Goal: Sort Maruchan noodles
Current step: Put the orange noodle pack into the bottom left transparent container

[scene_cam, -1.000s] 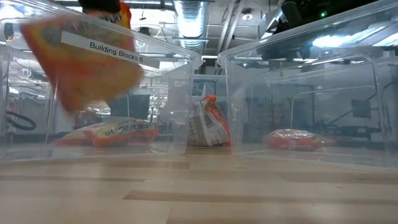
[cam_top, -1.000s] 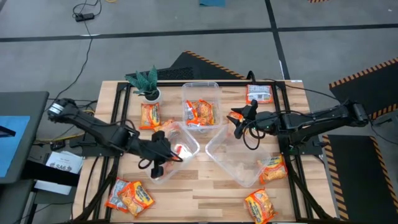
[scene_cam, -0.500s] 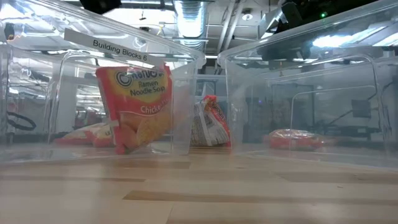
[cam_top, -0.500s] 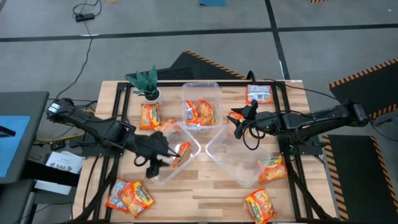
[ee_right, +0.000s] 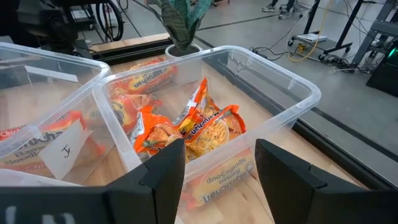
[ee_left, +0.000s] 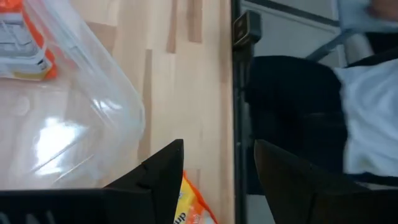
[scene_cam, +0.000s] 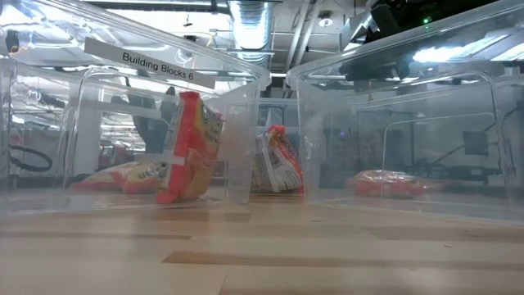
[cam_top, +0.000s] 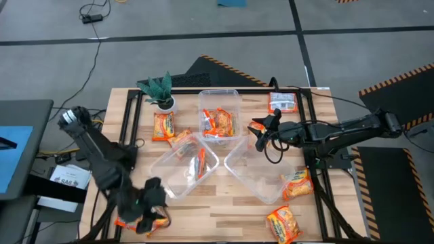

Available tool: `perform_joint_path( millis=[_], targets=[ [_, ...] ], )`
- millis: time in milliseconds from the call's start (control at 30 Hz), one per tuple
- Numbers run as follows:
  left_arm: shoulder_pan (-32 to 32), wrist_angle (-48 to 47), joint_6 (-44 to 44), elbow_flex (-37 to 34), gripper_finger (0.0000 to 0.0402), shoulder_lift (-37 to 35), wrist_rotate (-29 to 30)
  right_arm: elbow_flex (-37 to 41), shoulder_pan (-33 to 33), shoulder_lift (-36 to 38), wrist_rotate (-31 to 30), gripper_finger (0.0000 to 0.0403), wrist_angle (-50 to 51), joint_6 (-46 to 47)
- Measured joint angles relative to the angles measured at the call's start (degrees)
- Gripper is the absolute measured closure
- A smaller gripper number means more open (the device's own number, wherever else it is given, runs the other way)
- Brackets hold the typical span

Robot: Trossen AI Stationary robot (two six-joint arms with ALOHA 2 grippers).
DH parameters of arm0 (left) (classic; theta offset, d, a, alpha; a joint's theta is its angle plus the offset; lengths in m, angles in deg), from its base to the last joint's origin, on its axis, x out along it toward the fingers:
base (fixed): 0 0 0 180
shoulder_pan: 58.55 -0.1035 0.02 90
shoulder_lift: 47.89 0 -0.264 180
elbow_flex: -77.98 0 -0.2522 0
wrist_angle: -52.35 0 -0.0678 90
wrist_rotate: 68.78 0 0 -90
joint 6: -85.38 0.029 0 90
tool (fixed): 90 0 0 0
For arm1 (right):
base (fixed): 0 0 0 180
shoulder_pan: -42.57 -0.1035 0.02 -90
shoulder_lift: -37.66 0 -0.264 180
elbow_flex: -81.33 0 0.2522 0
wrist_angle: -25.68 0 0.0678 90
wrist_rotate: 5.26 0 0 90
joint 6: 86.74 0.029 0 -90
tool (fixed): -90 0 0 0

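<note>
Near the table's (cam_top: 203, 207) front-left edge, the left hand (ee_left: 214, 180) hovers spread and empty over two Maruchan noodles (cam_top: 139, 213). One packet (cam_top: 201, 164) stands on edge in the left tub (cam_top: 163, 159). The right hand (ee_right: 217, 168), spread, hangs beside the back tub (cam_top: 219, 97) holding more packets.

Grey concrete floor (cam_top: 203, 27) all round, black cable (cam_top: 91, 13) coiled on it, hazard-striped mat (cam_top: 397, 78) beyond, bright ceiling lights (scene_cam: 250, 16) overhead.

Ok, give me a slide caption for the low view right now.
Noodle packet standing on edge inside the labelled clear tub, more packets behind.
</note>
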Motion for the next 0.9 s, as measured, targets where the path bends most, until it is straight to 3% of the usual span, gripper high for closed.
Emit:
perform_joint_path(
  millis=[100,200,500,667,900],
  targets=[
    [4.01,-1.6,-0.41,-0.02,0.0219,4.11,4.73,0.0,0.0,0.0,-0.01,0.0187,-0.02,0.02],
    [5.56,-0.68,-0.49,-0.04,0.022,8.33,5.01,0.0,0.0,0.0,-0.02,0.0187,-0.04,0.04],
    [5.71,-3.56,3.27,5.22,0.022,20.73,-0.46,0.0,1.19,0.0,-0.01,0.0187,-0.03,0.04],
    [5.71,-13.11,6.42,10.92,0.022,26.55,-3.2,0.0,1.92,0.0,0.02,0.0187,-0.02,0.15],
    [5.73,-15.12,8.0,11.65,0.022,31.52,-4.91,0.0,1.9,0.0,0.11,0.0187,0.0,0.13]
  ],
)
